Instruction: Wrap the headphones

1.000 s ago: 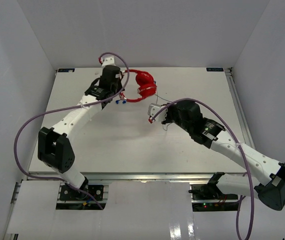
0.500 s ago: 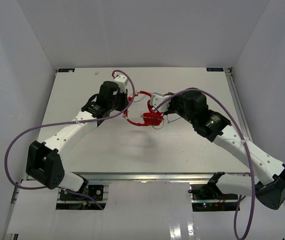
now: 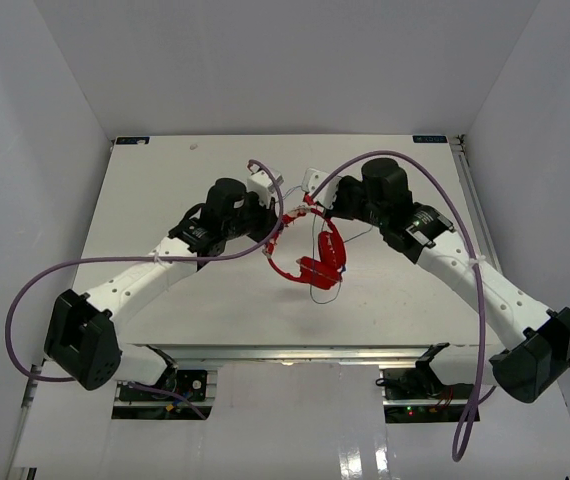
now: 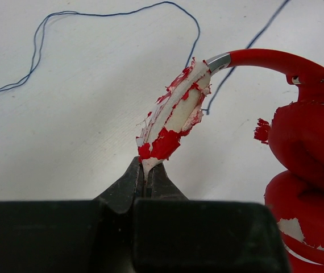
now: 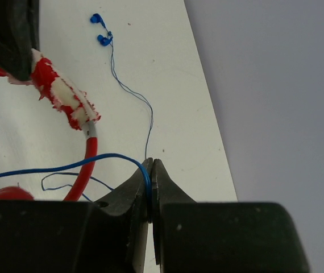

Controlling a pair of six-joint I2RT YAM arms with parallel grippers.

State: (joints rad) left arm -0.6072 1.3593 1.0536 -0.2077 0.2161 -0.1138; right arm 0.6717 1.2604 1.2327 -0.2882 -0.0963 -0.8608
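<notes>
The headphones (image 3: 320, 262) hang where the left arm (image 3: 155, 262) and right arm (image 3: 455, 262) meet over the middle of the surface (image 3: 145, 190), closing that gap. The blue earbuds' thin cable (image 5: 133, 94) trails loosely there (easy to snag). Purple leads (image 3: 405, 158) arch overhead. The far strip and both side margins lie open.

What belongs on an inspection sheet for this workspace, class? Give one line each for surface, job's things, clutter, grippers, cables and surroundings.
Surface: white table.
Job's things: red headphones; the headband has flaking red covering; a thin blue cable runs to a pair of blue earbuds.
Clutter: nothing seen.
Grippers: left gripper shut on the headband; right gripper shut on the cable.
Cables: purple robot cables loop around both arms.
Surroundings: plain white walls on three sides.
</notes>
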